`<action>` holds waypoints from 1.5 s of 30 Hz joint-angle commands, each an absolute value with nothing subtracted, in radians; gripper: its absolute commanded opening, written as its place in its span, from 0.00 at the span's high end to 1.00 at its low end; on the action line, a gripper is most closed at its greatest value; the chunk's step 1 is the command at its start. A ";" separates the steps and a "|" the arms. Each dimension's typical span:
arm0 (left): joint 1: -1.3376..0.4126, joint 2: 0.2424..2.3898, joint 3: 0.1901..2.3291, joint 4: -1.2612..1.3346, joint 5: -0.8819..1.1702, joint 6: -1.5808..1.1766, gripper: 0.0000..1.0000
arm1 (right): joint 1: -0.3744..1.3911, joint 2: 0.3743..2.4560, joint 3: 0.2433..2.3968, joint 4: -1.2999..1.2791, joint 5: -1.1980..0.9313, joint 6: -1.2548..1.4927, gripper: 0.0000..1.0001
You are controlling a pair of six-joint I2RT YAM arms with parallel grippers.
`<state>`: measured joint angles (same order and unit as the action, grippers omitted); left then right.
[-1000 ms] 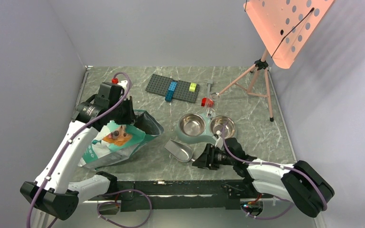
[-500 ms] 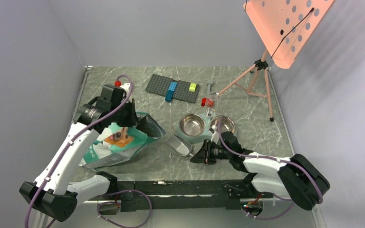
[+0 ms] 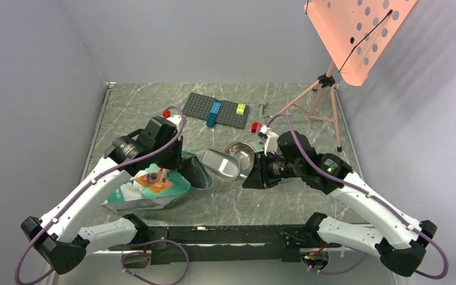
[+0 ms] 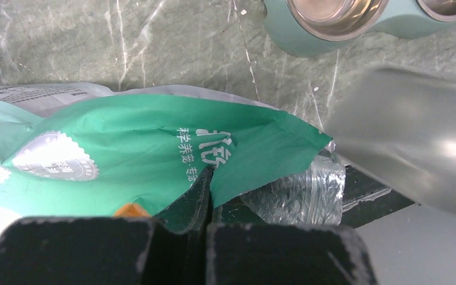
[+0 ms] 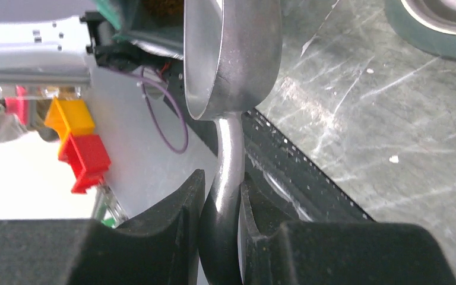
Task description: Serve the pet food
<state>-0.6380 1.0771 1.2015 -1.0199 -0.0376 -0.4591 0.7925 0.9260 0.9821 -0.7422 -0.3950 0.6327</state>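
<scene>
Pinching the pouch rim between closed left gripper jaws, props the mouth open for scooping. Clamps the scoop handle in the right gripper, cup turned toward that mouth. Leaves the pet food inside the pouch, barely glimpsed; beyond, shows no food in the dish.

Pouch, lying on table, mouth edge held by left gripper. Scoop, handle clamped in right gripper, poised between pouch mouth and dish. Brick plate and pink stand, far side.
</scene>
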 commanded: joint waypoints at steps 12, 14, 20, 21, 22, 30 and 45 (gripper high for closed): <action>-0.702 1.119 1.331 -0.907 -0.017 -0.450 1.00 | 0.981 1.042 1.349 -1.140 -0.312 0.506 1.00; -0.708 1.125 1.343 -0.916 -0.017 -0.448 1.00 | 0.982 1.080 1.370 -1.098 -0.298 0.512 1.00; -0.732 1.119 1.340 -0.877 0.035 -0.451 1.00 | 0.983 1.250 1.465 -1.049 -0.216 0.512 1.00; -0.738 1.119 1.339 -0.871 0.044 -0.451 1.00 | 0.983 1.280 1.489 -1.044 -0.218 0.506 1.00; -0.743 1.118 1.338 -0.865 0.050 -0.450 1.00 | 0.983 1.306 1.503 -1.039 -0.217 0.504 1.00; -0.750 1.052 1.260 -0.681 0.092 -0.526 1.00 | 0.977 1.430 1.486 -0.992 -0.322 0.451 1.00; -0.751 0.953 1.161 -0.613 0.099 -0.623 1.00 | 0.945 2.037 1.775 -0.499 -0.572 0.479 1.00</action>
<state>-0.7238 1.0306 1.1141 -0.8577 -0.0608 -0.5392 0.9474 1.9160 1.7027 -0.8906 -0.5198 0.4107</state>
